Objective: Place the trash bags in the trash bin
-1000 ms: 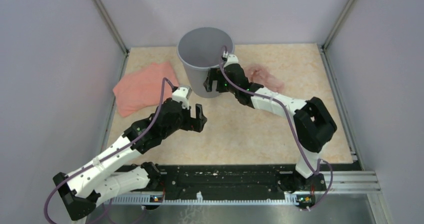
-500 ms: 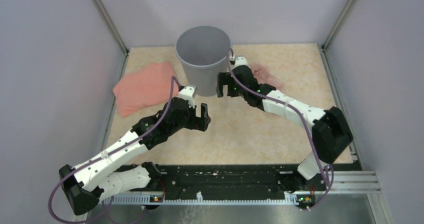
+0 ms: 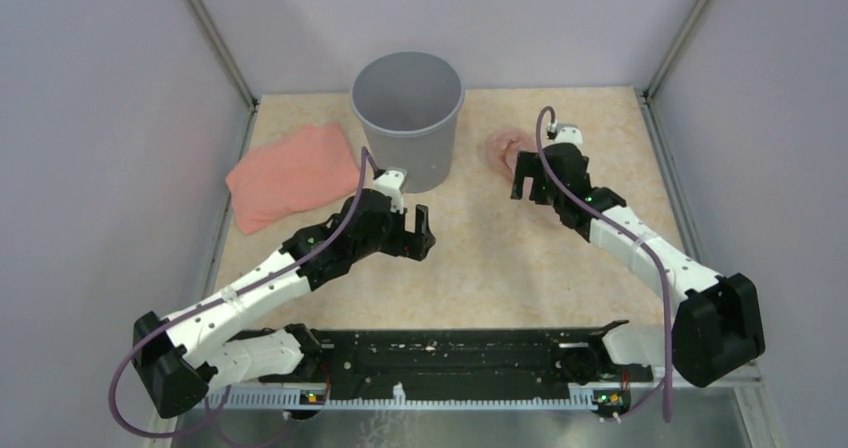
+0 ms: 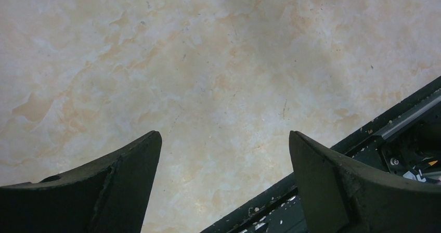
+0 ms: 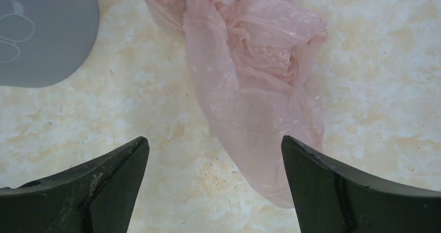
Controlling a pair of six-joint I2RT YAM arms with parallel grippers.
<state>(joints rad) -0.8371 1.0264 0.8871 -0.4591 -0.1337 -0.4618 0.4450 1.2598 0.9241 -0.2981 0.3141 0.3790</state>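
Note:
The grey trash bin (image 3: pixel 408 118) stands upright at the back middle of the table, open side up; nothing shows inside it. A crumpled pale-pink trash bag (image 3: pixel 500 149) lies on the table to the bin's right. In the right wrist view the bag (image 5: pixel 255 77) lies just ahead of my open, empty right gripper (image 5: pixel 212 140), its near end between the jaws' line, with the bin's wall (image 5: pixel 41 35) at upper left. My right gripper (image 3: pixel 524 176) hovers over the bag's near side. My left gripper (image 3: pixel 418 234) is open and empty over bare table (image 4: pixel 224 135) in front of the bin.
A folded salmon-pink cloth (image 3: pixel 290 173) lies at the left, beside the bin. The black rail (image 4: pixel 405 124) at the table's near edge shows by the left gripper's right finger. Grey walls enclose the table on three sides.
My right gripper has moved from the bin's front wall out to the right, over the pink bag. My left gripper has moved a little to the right, in front of the bin.

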